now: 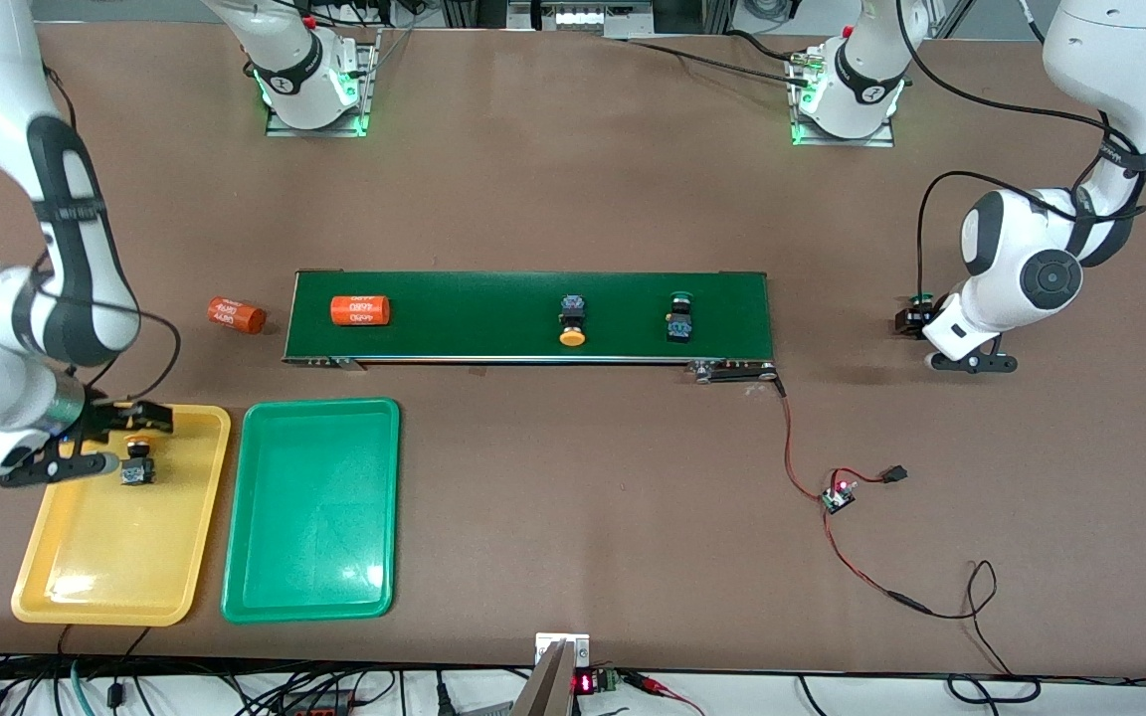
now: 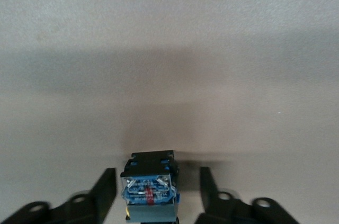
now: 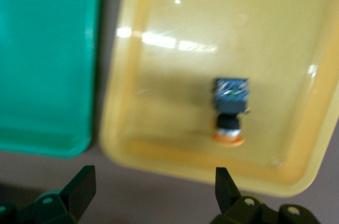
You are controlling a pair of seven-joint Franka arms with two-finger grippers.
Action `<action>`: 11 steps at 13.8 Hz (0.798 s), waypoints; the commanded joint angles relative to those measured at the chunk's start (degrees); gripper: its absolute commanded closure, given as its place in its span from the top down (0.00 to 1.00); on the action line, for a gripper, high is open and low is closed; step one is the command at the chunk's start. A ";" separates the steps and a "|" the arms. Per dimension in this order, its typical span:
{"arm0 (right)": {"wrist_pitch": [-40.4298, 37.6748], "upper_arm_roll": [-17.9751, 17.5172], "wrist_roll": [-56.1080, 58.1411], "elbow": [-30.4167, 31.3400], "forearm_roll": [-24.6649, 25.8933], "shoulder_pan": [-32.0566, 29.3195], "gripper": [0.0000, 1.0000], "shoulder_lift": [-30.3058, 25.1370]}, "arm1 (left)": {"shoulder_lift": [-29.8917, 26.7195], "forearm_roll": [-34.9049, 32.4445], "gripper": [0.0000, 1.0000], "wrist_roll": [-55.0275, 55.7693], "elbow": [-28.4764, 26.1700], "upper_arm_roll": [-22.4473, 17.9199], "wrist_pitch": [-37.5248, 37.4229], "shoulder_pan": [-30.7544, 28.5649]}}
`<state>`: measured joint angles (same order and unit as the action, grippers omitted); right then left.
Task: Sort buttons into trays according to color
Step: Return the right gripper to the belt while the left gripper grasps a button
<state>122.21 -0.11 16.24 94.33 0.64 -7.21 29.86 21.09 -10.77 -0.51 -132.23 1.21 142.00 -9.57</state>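
A yellow-capped button (image 1: 138,462) (image 3: 230,108) lies on its side in the yellow tray (image 1: 105,567) (image 3: 159,102). My right gripper (image 1: 100,440) (image 3: 154,176) hangs open above that tray's rim, holding nothing. The green tray (image 1: 312,509) (image 3: 47,65) lies beside the yellow one. Toward the left arm's end of the table, my left gripper (image 1: 916,316) (image 2: 157,175) is down at the tabletop. A green-capped button (image 1: 921,298) (image 2: 150,189) sits between its fingers, with a gap on each side. Another yellow button (image 1: 573,320) and another green one (image 1: 679,316) rest on the belt.
The dark-green conveyor belt (image 1: 493,298) crosses the table's middle with an orange cylinder (image 1: 360,310) on it. A second orange cylinder (image 1: 236,314) lies on the table off the belt's end. Red and black wires with a small circuit board (image 1: 840,494) trail nearer the front camera.
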 commanded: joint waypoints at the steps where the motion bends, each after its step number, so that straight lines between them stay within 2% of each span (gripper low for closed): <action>1: -6.69 -4.62 -8.99 11.91 -1.34 0.00 1.00 -14.54 | -0.35 -1.01 0.18 -1.16 -0.14 0.02 0.65 -0.97; 3: -9.52 -8.31 -18.30 16.47 -1.52 1.13 1.00 -20.95 | -1.22 -1.01 0.12 -1.24 0.65 0.19 -0.32 -0.89; 5: -9.36 -9.72 -27.36 20.35 -1.61 4.91 1.00 -25.36 | -2.63 -0.92 0.12 -1.07 3.36 1.94 -4.43 -0.88; 8: -7.78 -13.32 -36.51 20.63 -6.33 8.78 1.00 -26.43 | -2.81 -0.31 0.12 -0.63 12.57 6.77 -18.99 -0.62; 11: 0.02 -14.30 -48.27 21.33 -6.44 16.23 1.00 -24.60 | -2.81 0.57 0.13 -0.28 21.20 13.18 -29.48 -0.18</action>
<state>117.94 -14.32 -25.43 114.28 -5.12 5.39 4.55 18.22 -10.72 -0.73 -115.64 10.89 117.84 -9.76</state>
